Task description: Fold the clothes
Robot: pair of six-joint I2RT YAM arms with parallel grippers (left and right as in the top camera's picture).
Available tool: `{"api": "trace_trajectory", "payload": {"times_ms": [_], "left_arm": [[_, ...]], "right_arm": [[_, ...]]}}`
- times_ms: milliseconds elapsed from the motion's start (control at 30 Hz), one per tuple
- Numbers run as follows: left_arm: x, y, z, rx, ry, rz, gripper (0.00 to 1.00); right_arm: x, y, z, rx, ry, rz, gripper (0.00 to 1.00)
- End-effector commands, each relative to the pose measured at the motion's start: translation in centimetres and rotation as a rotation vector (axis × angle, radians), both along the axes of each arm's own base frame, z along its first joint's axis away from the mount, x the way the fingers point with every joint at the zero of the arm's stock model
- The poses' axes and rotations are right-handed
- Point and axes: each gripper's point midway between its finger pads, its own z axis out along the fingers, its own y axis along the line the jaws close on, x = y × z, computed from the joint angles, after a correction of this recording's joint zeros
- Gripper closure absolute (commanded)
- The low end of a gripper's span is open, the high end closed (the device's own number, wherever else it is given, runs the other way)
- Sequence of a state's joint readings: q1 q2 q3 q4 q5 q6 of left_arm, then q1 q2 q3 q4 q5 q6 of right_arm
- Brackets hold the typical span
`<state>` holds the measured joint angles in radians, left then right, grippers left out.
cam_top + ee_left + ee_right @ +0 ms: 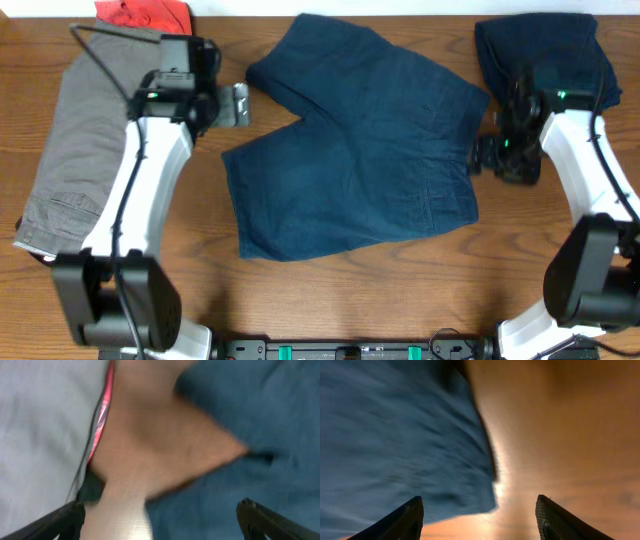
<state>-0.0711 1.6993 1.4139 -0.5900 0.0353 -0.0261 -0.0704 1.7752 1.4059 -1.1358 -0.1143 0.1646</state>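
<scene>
Denim shorts (355, 140) lie spread flat mid-table (400, 290), legs to left, waistband to right. We note left gripper (240, 105) just beside upper leg hem, jaws spread wide, nothing between them. Right gripper (482, 155) sits at waistband edge, jaws likewise spread. Its wrist view is blurred: cloth edge lies below jaws, no pinch seen. Grey shorts (70, 150) lie along left side, left arm crossing over them. Red garment (145, 12) at far left corner. Navy garment (545, 45) at far right corner, partly under right arm.
</scene>
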Motion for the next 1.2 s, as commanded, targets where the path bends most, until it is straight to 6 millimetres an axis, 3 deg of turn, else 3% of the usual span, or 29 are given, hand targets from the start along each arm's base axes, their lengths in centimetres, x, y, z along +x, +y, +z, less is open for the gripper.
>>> {"api": "trace_trajectory", "payload": {"times_ms": [0, 100, 300, 567, 800, 900, 1167], "left_arm": [[2.8, -1.5, -2.0, -0.020, -0.041, -0.019, 0.02], [6.2, -2.0, -3.5, -0.086, -0.119, 0.052, 0.02], [11.3, -3.2, -7.2, -0.199, -0.199, 0.121, 0.02], [14.7, -4.3, -11.8, -0.255, -0.161, 0.184, 0.02], [15.1, -4.3, -13.5, -0.297, -0.136, 0.241, 0.02], [14.7, -4.5, -13.9, -0.292, -0.118, 0.241, 0.19], [14.0, -4.3, -14.6, -0.282, -0.080, 0.246, 0.53]], "right_arm": [[2.4, 2.7, 4.6, 0.038, -0.158, 0.086, 0.29], [3.4, 4.8, 6.1, 0.038, -0.213, 0.145, 0.29], [3.9, 7.5, 6.3, 0.003, -0.250, 0.225, 0.29], [3.9, 7.9, 6.3, -0.007, -0.254, 0.240, 0.28], [4.0, 7.9, 6.3, -0.007, -0.257, 0.239, 0.28], [4.1, 7.9, 6.4, -0.007, -0.264, 0.239, 0.28], [4.5, 8.0, 6.5, -0.007, -0.279, 0.240, 0.29]]}}
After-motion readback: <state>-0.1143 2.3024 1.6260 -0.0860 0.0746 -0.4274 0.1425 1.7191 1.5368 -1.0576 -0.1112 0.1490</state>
